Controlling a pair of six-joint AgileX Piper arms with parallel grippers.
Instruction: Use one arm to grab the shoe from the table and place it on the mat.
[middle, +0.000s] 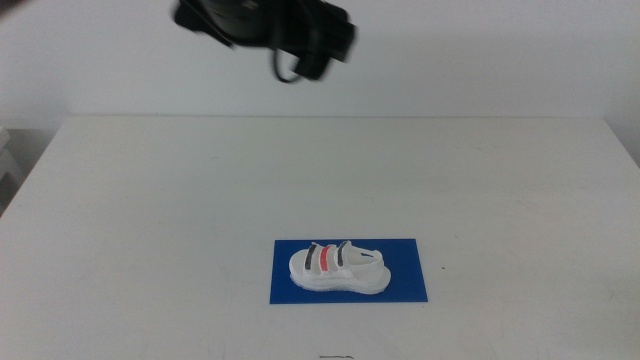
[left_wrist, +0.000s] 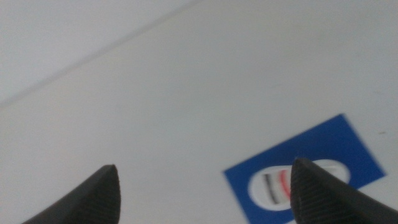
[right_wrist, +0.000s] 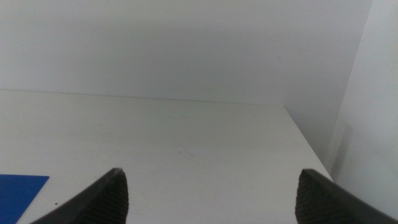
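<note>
- The shoe (middle: 338, 268) lay on its sole on the blue mat (middle: 408, 285), wholly inside the mat's edges and nearer its 9 o'clock end — so the placing looked done.
- In the middle view the mat sat on the white bench (middle: 150, 200) toward 6 o'clock, a little right of centre.
- Nothing touched the shoe; no jaws were near it in the middle view.
- The left arm (middle: 265, 28) hung high at 12 o'clock in the middle view, a blurred dark shape well apart from the mat.
- The left gripper (left_wrist: 202, 193) had its jaws spread wide and empty; its wrist view showed the mat and the shoe (left_wrist: 277, 186) far below.
- The right gripper (right_wrist: 211, 193) waited off to the side, jaws also wide apart with nothing between them — only a corner of the mat (right_wrist: 18, 190) showed in its view.
- As a judgement, what was left was small: the left arm clearing back to rest, if anything at all.
</note>
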